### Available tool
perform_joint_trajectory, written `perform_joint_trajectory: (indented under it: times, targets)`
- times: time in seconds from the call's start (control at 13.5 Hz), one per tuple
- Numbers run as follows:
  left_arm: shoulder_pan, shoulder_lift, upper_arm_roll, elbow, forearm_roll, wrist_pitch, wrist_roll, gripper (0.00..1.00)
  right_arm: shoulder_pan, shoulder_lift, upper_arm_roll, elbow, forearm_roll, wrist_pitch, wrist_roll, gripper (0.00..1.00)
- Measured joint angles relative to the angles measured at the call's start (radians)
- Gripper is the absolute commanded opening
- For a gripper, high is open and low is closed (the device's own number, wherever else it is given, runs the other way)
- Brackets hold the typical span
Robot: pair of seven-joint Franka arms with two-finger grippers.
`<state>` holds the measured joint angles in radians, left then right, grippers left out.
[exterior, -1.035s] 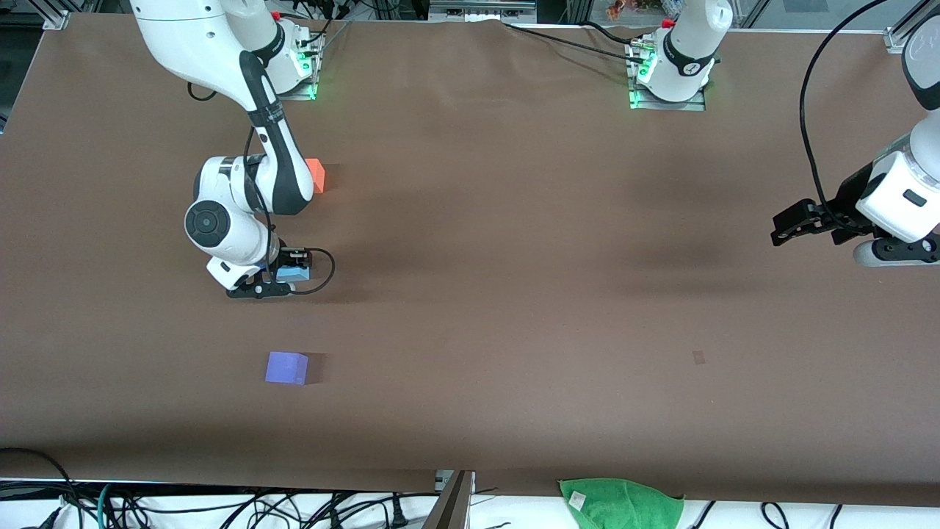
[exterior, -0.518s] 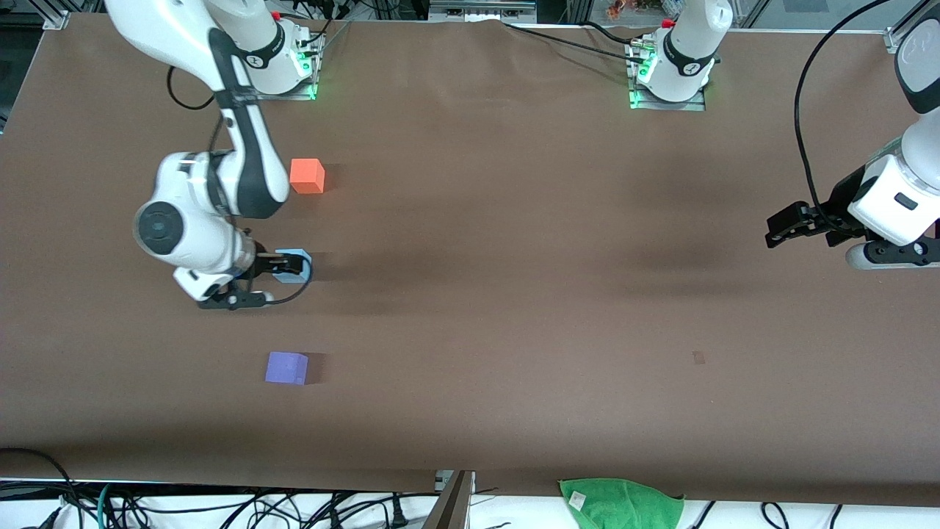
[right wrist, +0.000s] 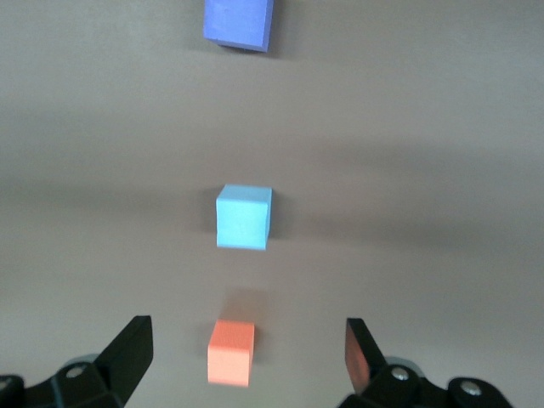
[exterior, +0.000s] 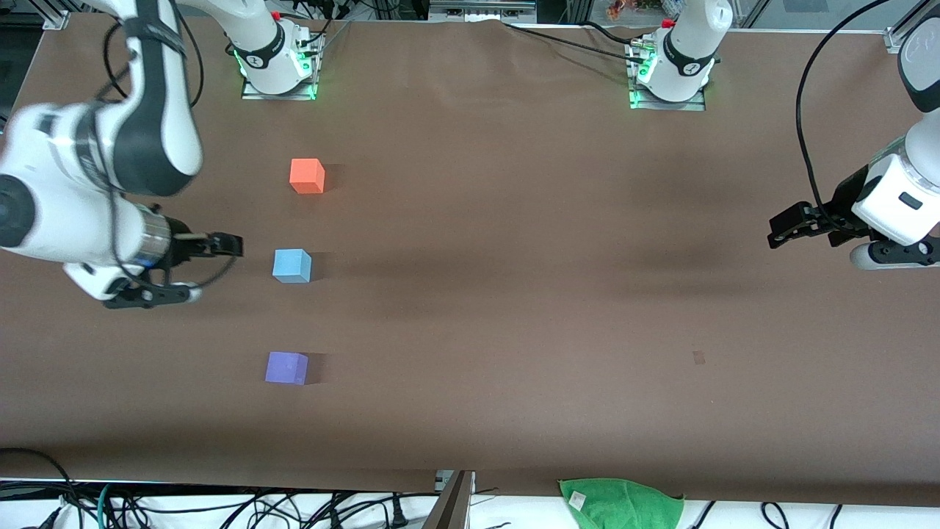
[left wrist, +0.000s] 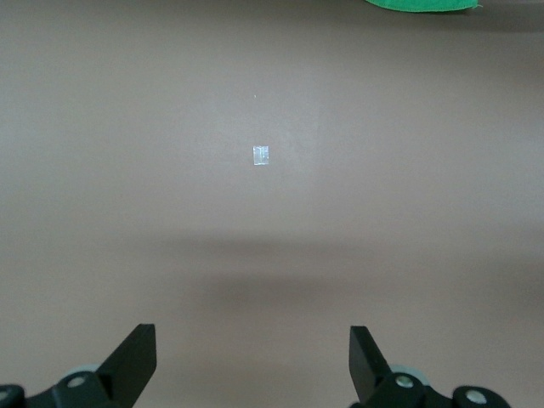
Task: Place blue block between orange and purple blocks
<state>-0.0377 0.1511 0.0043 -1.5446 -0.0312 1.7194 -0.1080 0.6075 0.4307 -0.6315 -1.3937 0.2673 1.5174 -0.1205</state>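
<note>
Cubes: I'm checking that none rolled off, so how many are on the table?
3, in a row: orange block farthest from the front camera, blue block between, purple block nearest. None seems hidden.

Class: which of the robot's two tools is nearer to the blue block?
The right tool. It is moving, open, high above and to the side of the blue block, toward the right arm's end of the table. The left tool waits open over the left arm's end.

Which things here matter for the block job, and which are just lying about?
Job:
- blue block, between the other two
- orange block
- purple block
- right hand, open, raised high and moving away from the blue block

Lying about:
- green cloth
- left hand, open, waiting
</note>
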Motion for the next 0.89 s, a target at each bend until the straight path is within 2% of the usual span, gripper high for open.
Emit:
perform_joint_trajectory:
  times: [0.22,0.37,0.44,0.67,0.74,0.89]
  targets:
    - [0.0,0.0,0.001,0.0,0.0,0.0,-0.001,1.0,0.0,-0.004,-0.019,0.12,-0.016,-0.152,-0.001,1.0]
    - [0.001,0.0,0.001,0.001,0.0,0.0,-0.001,1.0,-0.009,-0.025,0.007,0.16,-0.049,-0.181,-0.001,1.0]
    - [0.001,0.0,0.001,0.001,0.0,0.0,-0.001,1.0,-0.043,-0.052,0.059,0.162,-0.065,-0.189,-0.001,1.0]
    - [0.001,0.0,0.001,0.001,0.0,0.0,-0.001,1.0,-0.261,-0.144,0.328,0.12,-0.149,-0.19,-0.001,1.0]
    - [0.001,0.0,0.001,0.001,0.0,0.0,-0.001,1.0,-0.317,-0.17,0.391,0.089,-0.167,-0.178,-0.002,1.0]
    - [0.001,0.0,0.001,0.001,0.0,0.0,-0.001,1.0,-0.383,-0.221,0.462,0.019,-0.195,-0.139,-0.002,1.0]
